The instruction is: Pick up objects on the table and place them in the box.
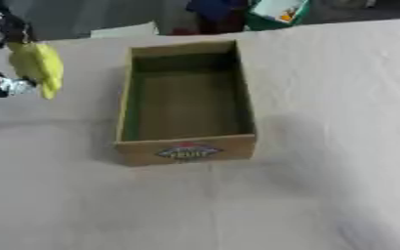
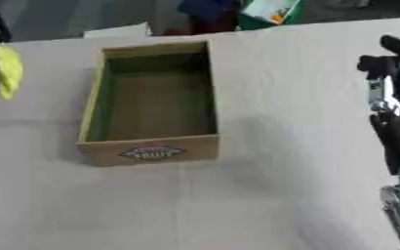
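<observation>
Yellow thing (image 1: 38, 68) pinched in left hand (image 1: 3, 58), left of box (image 1: 186, 149) — not yet in; box bare. Right hand (image 2: 391, 63) idle — fingers unclear.

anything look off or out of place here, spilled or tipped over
Nothing stands out. The cardboard box sits upright and empty on the table, undamaged. The left hand holds a yellow object left of the box. The right hand shows at the right edge.
</observation>
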You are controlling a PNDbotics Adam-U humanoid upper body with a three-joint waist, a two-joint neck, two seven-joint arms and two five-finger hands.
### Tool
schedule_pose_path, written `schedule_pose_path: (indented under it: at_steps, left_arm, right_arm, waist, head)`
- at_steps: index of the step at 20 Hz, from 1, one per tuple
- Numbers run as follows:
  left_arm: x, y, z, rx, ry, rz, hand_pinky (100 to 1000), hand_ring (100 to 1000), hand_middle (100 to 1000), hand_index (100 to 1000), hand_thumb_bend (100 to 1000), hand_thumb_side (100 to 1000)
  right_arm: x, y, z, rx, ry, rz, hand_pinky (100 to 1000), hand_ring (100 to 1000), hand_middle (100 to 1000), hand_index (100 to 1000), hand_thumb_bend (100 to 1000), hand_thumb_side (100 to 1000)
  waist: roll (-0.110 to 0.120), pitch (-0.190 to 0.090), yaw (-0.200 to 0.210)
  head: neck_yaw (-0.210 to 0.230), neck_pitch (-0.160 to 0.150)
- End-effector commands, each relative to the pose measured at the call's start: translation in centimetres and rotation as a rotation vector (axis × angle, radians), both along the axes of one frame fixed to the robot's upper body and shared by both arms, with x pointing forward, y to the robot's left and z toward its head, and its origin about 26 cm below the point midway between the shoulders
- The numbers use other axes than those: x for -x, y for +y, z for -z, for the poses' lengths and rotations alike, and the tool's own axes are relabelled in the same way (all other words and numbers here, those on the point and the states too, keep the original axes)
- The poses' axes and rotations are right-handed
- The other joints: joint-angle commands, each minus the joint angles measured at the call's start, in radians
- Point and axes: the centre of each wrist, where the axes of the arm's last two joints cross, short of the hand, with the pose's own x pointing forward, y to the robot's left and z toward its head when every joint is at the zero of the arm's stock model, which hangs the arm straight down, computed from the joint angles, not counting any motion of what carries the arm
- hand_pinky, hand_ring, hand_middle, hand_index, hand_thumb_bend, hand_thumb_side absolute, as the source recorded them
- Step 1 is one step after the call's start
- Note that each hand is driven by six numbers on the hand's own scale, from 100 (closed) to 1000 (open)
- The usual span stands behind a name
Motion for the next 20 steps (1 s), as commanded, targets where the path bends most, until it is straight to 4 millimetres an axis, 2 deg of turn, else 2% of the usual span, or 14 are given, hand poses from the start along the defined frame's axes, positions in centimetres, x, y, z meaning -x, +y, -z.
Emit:
schedule_pose_path:
  at_steps: [1, 4, 7, 10, 16, 20]
  left_arm:
    - [0.0, -1.5, -2.6, 0.056, -0.074, 0.032, 346, 530, 494, 619, 100, 305]
    - [-0.9, -3.6, -3.7, 0.143, -0.114, 0.034, 338, 520, 476, 626, 100, 307]
    - [-1.8, -5.8, -3.9, 0.220, -0.150, 0.008, 340, 523, 472, 627, 100, 309]
    - [-2.5, -7.4, -3.6, 0.249, -0.180, -0.023, 336, 522, 467, 626, 100, 312]
    - [-3.7, -9.0, -2.9, 0.233, -0.258, -0.093, 325, 515, 450, 617, 100, 315]
    - [-5.0, -9.3, -1.5, 0.159, -0.228, -0.148, 334, 529, 464, 627, 100, 309]
  right_arm:
    - [0.2, 0.0, -1.1, 0.002, -0.039, -0.020, 903, 786, 577, 843, 100, 561]
    - [0.0, 0.4, -1.4, 0.001, -0.049, -0.048, 902, 786, 578, 842, 100, 567]
    - [-0.2, 1.0, -2.0, -0.002, -0.063, -0.091, 901, 785, 579, 842, 100, 574]
    - [-0.4, 1.8, -2.7, -0.002, -0.080, -0.150, 900, 785, 579, 841, 100, 581]
    - [-0.7, 4.4, -3.6, 0.019, -0.082, -0.314, 902, 787, 578, 842, 100, 592]
    - [-0.8, 5.2, -3.8, 0.021, -0.076, -0.365, 904, 788, 578, 843, 100, 584]
  waist:
    - [-0.005, -0.026, -0.004]
    - [-0.011, -0.027, -0.016]
    - [-0.021, -0.022, -0.038]
    - [-0.032, -0.013, -0.075]
    - [-0.054, 0.007, -0.172]
    - [-0.056, 0.015, -0.204]
  head:
    - [0.000, 0.000]
    - [0.010, 0.000]
    - [0.030, 0.000]
    - [0.075, -0.006]
    - [0.179, -0.029]
    - [0.198, -0.037]
